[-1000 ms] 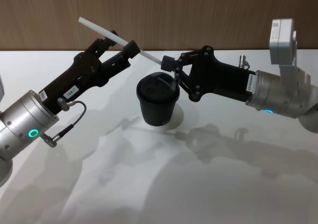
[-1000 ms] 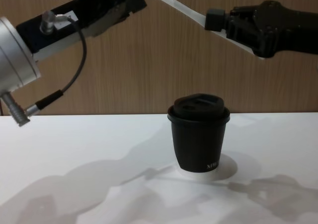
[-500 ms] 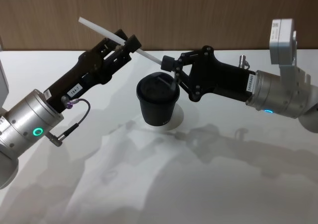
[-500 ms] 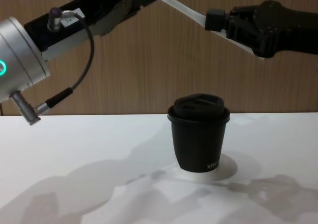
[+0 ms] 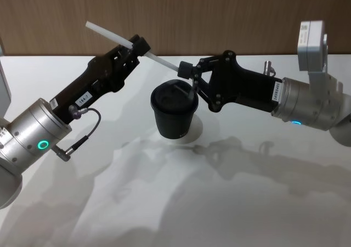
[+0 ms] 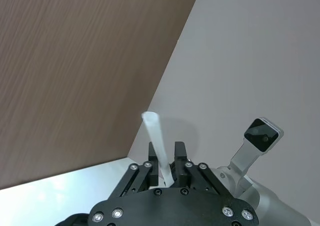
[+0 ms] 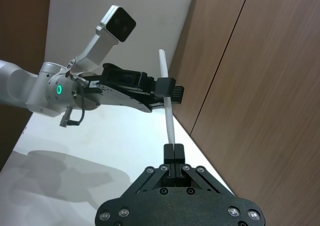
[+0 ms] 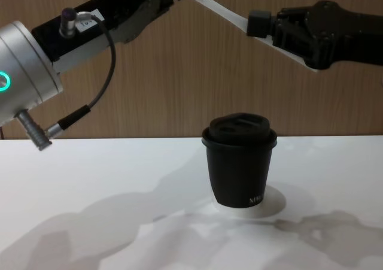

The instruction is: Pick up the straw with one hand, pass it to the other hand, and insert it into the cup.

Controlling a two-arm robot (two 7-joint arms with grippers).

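Observation:
The white straw (image 5: 112, 35) hangs slanted in the air above and behind the cup, held at two places. My left gripper (image 5: 138, 43), with the white label and green light, has its fingers closed against the straw's upper middle (image 6: 154, 136). My right gripper (image 5: 186, 70) is shut on the straw's lower end, well above the cup's rim. The black lidded cup (image 5: 174, 110) stands upright on the table, seen from the side as the cup (image 8: 240, 162) below the straw (image 8: 218, 8). In the right wrist view the straw (image 7: 167, 116) runs from my right gripper (image 7: 171, 151) up through the left gripper (image 7: 167, 89).
The cup stands on a small white coaster (image 8: 272, 204). The white table (image 5: 219, 203) spreads out in front of it. A wood-panelled wall (image 5: 219, 11) closes off the back.
My left gripper has turned at the wrist and drawn its fingers in around the straw. The right gripper, straw and cup have stayed in place.

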